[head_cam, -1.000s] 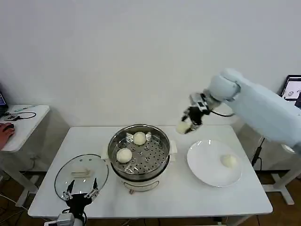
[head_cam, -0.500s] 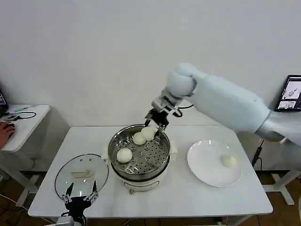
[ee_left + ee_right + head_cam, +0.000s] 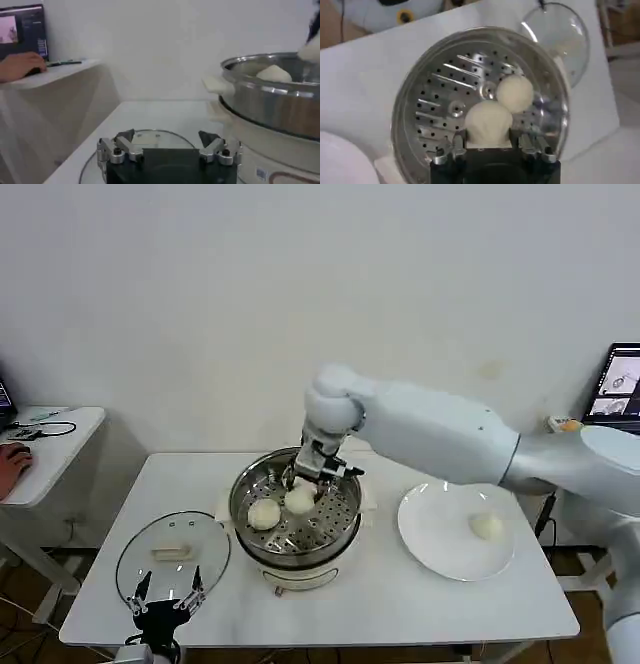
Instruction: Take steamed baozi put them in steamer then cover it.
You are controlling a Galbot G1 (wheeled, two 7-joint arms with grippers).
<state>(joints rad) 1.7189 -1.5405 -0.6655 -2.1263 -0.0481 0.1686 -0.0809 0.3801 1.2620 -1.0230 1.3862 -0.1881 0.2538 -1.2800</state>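
White baozi (image 3: 299,499) | right end effector (image 3: 304,484) lowered into steamer (image 3: 345,529)

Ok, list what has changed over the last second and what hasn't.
The right gripper carried a bun from above the plate leftward and down into the steamer, and still grips it there. Two other buns were inside earlier; one shows now. The lid, the plate's bun and the open left gripper stayed put.
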